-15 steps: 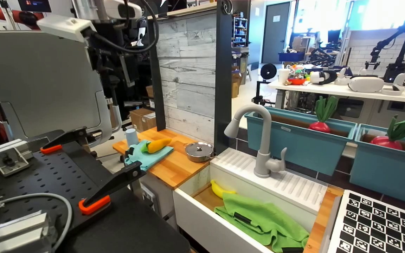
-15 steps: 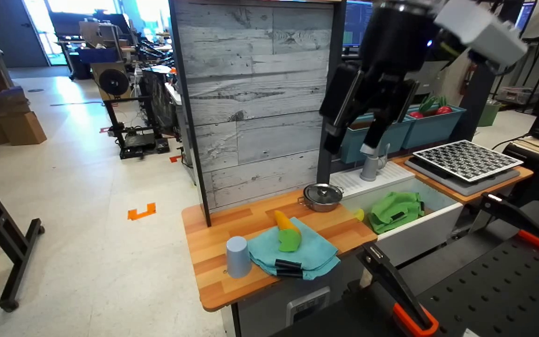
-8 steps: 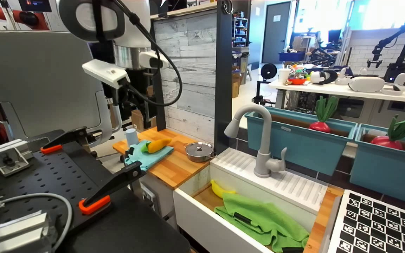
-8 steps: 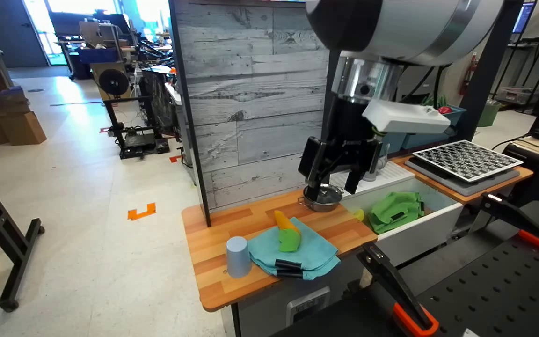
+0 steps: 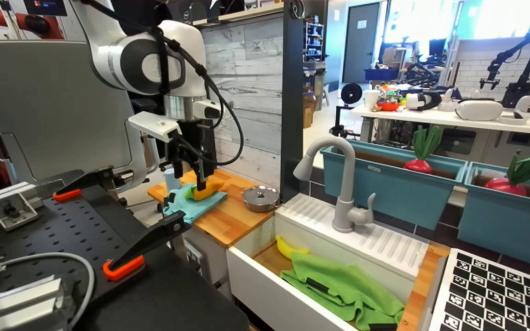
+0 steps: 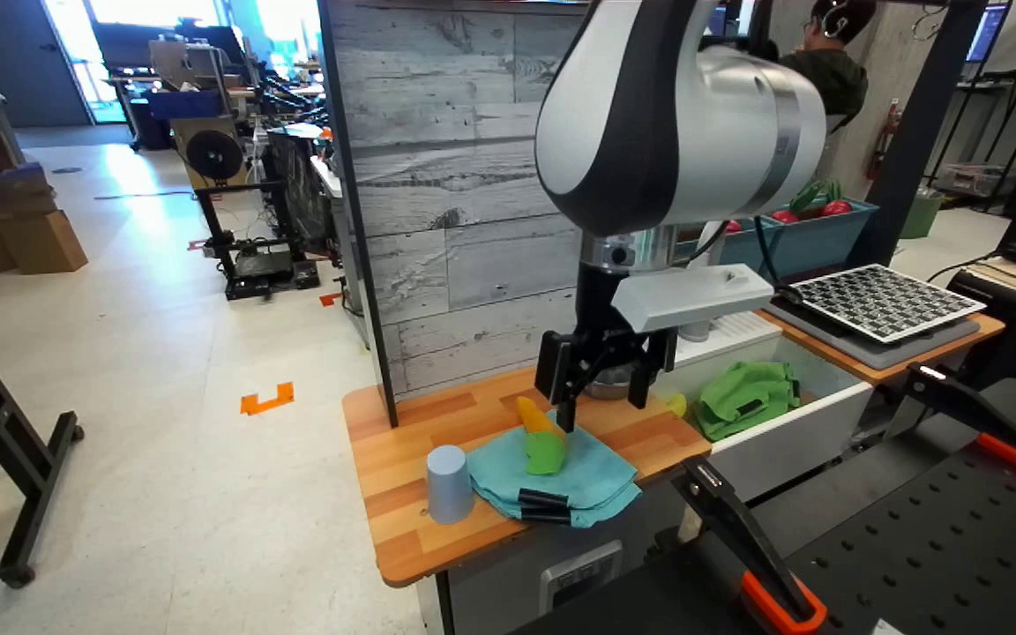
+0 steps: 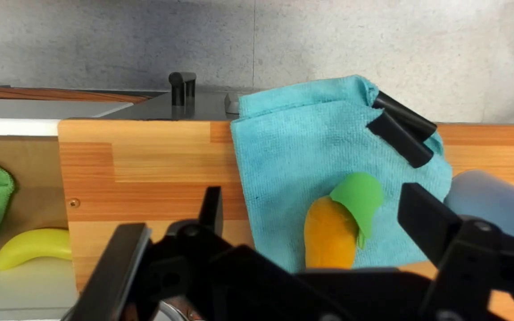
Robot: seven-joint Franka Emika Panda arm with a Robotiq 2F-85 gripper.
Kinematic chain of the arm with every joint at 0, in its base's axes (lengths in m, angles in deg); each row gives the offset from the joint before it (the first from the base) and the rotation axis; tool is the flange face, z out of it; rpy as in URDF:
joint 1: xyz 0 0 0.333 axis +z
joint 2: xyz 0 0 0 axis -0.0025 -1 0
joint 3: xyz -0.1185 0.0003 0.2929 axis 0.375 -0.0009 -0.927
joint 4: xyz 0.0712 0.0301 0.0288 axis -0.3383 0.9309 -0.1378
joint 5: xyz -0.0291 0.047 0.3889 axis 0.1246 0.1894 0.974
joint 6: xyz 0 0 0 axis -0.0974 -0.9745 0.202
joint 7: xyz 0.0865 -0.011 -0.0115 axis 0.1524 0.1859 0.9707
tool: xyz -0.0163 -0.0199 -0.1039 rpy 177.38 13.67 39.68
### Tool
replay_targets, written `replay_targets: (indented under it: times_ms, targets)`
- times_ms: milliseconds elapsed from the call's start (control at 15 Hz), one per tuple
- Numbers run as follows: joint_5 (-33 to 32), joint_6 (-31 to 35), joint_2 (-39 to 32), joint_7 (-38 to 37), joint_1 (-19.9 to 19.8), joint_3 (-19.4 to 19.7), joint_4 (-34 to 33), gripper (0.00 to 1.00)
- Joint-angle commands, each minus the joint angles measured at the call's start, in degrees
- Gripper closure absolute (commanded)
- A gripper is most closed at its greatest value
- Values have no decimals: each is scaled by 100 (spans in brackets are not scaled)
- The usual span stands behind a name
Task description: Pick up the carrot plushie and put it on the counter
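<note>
A soft orange carrot plushie [image 7: 330, 236] with a bright green leafy top lies on a folded teal cloth [image 7: 283, 169] on the light-brown wooden counter [image 7: 159, 165]. Black robotic fingers [image 7: 424, 218] are spread apart above the counter, near the plushie, which shows between them in the wrist view. A pale-blue tapered cup [image 6: 449, 485] stands beside the cloth; a curved yellow banana [image 5: 288, 248] lies in the white sink [image 5: 258, 285].

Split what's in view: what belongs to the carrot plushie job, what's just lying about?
For the job:
carrot plushie
counter
hand, open

Just lying about:
teal cloth, under the carrot plushie
blue cup
lidded pot
banana
green cloth
</note>
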Motion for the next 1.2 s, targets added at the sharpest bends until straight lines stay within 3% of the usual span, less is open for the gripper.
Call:
replay_targets:
  times_ms: [0,533,667,1133]
  targets:
    - [-496,-28,-358,-607,465,298,-408,0]
    - [-831,-169,-1008,-1245,948,663,-1204,0]
    - [-965,-179,-1156,-1317,1095,815,-1367,26]
    - [-1274,-164,-1445,-1599,1460,1174,-1708,80]
